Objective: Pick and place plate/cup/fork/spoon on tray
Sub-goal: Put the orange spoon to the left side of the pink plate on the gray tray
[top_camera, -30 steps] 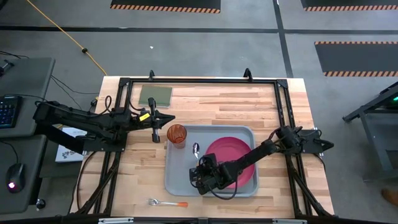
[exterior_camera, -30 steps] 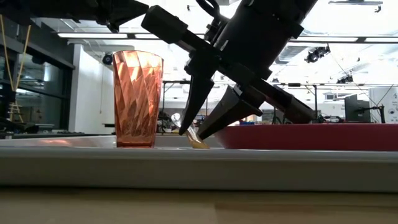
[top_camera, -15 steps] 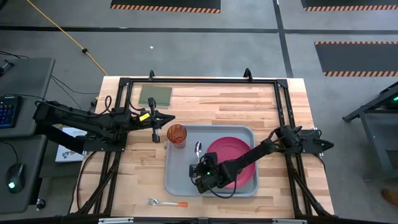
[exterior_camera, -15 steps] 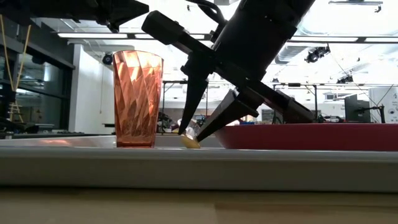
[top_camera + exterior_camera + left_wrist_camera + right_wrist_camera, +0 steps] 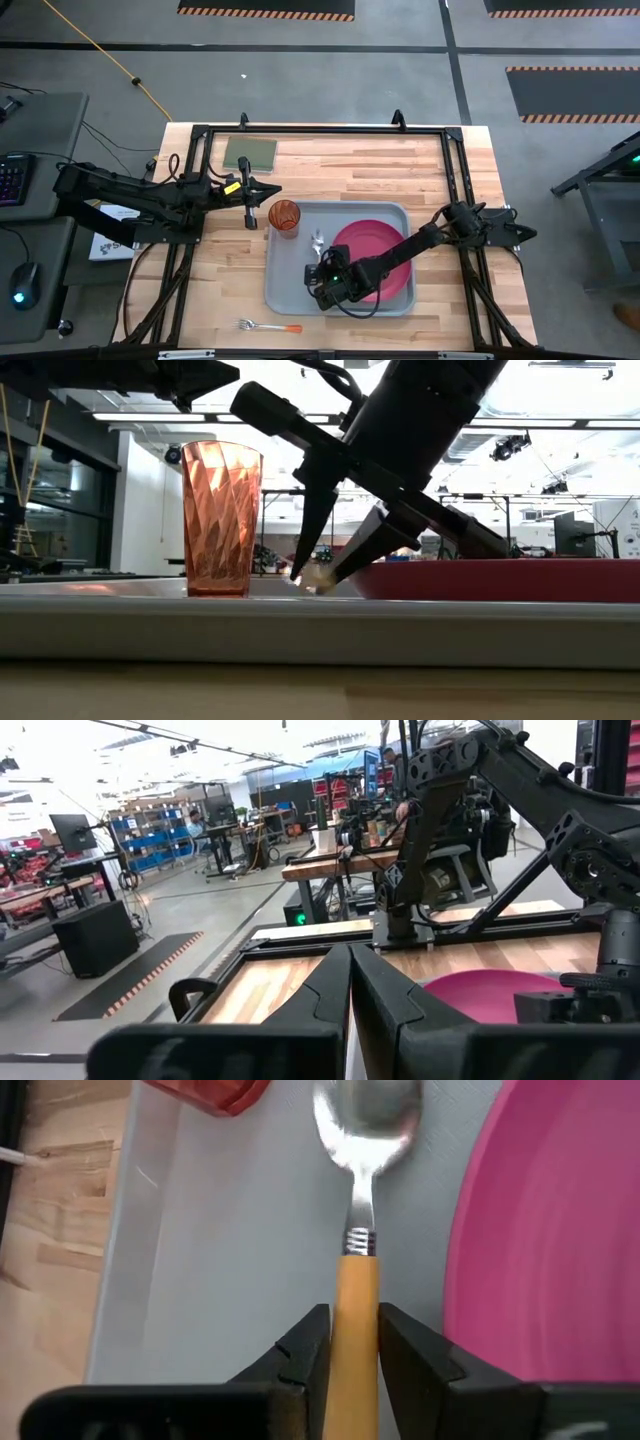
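Spoon: you have it lying in the tray, silver bowl toward the cup, orange handle running back between the right gripper's fingers. It sits in the strip of tray floor between the cup and the plate.

Right gripper: your two dark fingers stand part open around the spoon's orange handle, one on each side, just behind the metal collar. In the low view the fingertips are down at the tray floor, the handle's pale end between them.

Plate: magenta-pink, flat in the tray's right half, partly covered by your right arm from above. Its rim lies just beside the spoon.

Cup: reddish-orange tumbler, upright in the tray's far left corner, near the spoon's bowl.

Fork: outside the tray, on the bare wooden table near its front edge, well apart from the rest.

Left gripper: your waiting arm holds it over the table left of the tray, beside the cup; fingers pressed together, grasping nothing.

Green pad: flat on the table at its far left.
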Robot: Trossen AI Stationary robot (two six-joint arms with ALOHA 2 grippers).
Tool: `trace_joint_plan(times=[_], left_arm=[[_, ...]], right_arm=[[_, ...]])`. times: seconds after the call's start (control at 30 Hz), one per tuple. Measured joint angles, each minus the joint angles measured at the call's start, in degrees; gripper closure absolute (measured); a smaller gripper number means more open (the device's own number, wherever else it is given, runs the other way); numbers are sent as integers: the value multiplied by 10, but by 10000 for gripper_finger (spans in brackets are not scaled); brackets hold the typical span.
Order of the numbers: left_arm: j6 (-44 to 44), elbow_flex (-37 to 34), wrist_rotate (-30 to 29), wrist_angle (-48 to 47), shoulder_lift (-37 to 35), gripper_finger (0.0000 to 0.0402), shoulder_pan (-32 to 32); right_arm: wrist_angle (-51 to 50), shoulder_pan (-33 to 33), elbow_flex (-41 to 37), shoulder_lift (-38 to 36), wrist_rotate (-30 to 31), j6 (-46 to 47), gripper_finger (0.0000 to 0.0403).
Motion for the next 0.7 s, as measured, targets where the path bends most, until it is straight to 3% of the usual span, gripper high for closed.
trace_joint_plan(times=[0.33, 0.7], left_arm=[[0, 0, 0, 0, 0, 398, 0], [0, 0, 0, 0, 0, 398, 1]], right_arm=[[2, 0, 0, 0, -2, 0, 281], [3, 0, 0, 0, -4, -49, 283]])
